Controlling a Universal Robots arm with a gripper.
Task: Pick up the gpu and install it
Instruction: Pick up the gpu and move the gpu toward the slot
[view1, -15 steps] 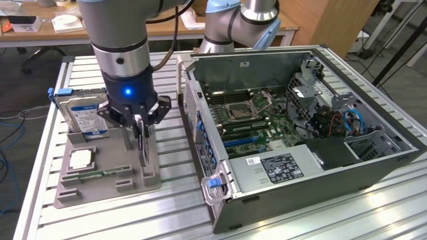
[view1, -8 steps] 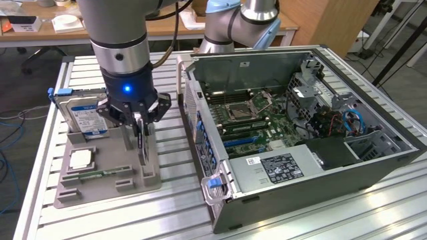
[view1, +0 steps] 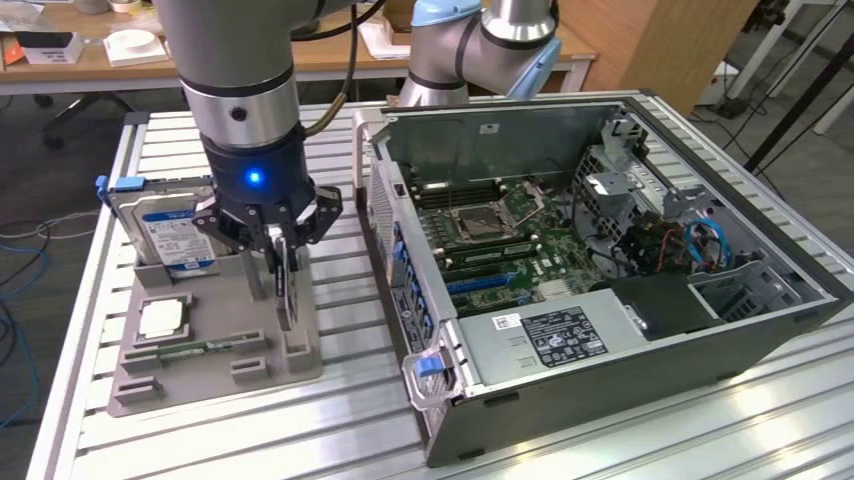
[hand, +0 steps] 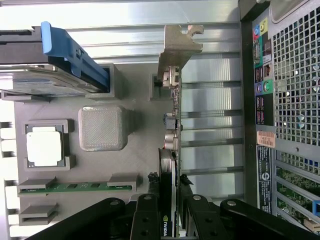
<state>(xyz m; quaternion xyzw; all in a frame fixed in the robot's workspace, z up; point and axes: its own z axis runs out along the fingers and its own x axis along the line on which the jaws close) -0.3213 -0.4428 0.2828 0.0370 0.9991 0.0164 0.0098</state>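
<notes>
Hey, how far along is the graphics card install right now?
Done: the gripper clamps the thin dark circuit card with silver bracket. In hand: that card, on edge at the grey plastic holder. Left: it is not in the open dark computer case yet.

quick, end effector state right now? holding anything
End effector: closed on the gpu, gripping the upright card by its two flat faces.
</notes>
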